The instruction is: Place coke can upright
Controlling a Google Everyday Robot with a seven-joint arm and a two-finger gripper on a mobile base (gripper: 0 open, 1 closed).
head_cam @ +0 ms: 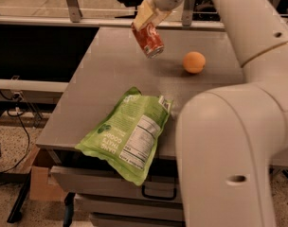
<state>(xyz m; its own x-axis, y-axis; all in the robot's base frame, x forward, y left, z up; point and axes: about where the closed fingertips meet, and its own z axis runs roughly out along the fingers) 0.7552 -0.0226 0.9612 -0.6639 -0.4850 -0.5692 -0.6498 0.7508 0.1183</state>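
While the gripper (pixel 145 19) hangs over the far middle of the grey counter (pixel 96 93), its jaws are closed on the top end of the coke can (pixel 148 39). The can is tilted, its silver lower end pointing down and to the right, and it appears to be lifted off the surface, with a faint shadow on the counter below it. Just to its right, apart from it, an orange (pixel 194 62) sits on the counter. Bare counter spreads to the left of the can as far as the left edge, and another open stretch lies between the can and the green snack bag (pixel 127 131). That bag lies flat near the front, its lower corner hanging past the counter's near edge over a drawer front (pixel 111 183). Behind the far edge runs a metal rail (pixel 63 21). The robot's white arm (pixel 238 141) fills the right foreground and hides the counter's near right part. To the left of the counter, cables (pixel 11 112) trail over the speckled floor.
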